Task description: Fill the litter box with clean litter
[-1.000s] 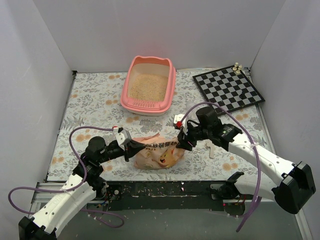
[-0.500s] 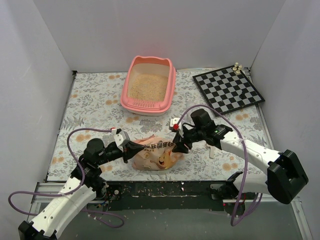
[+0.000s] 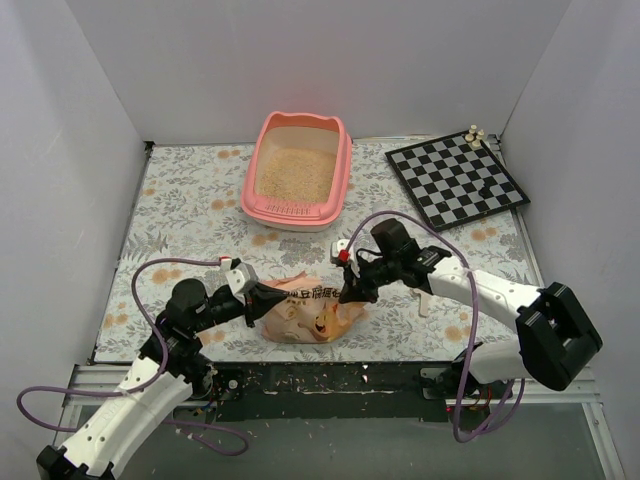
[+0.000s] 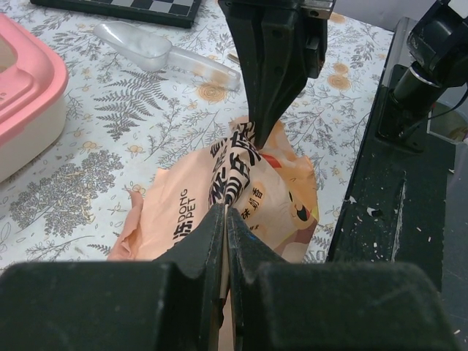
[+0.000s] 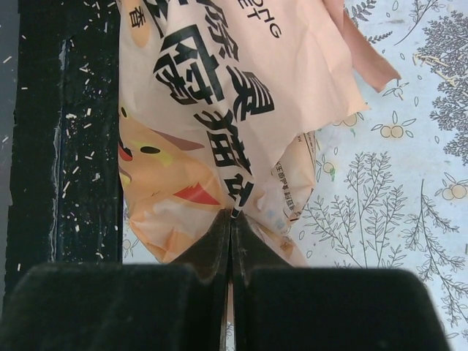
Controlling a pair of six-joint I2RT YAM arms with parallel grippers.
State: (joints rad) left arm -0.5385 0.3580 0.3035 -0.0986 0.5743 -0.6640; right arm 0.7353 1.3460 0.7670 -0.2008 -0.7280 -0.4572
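The pink litter box stands at the back middle of the table, with pale clean litter covering its floor. An orange-tan printed bag lies near the front edge between both arms. My left gripper is shut on the bag's left edge; the left wrist view shows its fingers pinching a fold of the bag. My right gripper is shut on the bag's right edge, and the right wrist view shows the bag pinched between its fingertips.
A black-and-white chessboard with a few pieces lies at the back right. A clear plastic scoop rests on the floral mat to the right of the bag. The black front rail is speckled with spilled granules.
My right gripper slid left toward the bag and closed on its right edge. The left gripper kept its hold on the bag's left edge.
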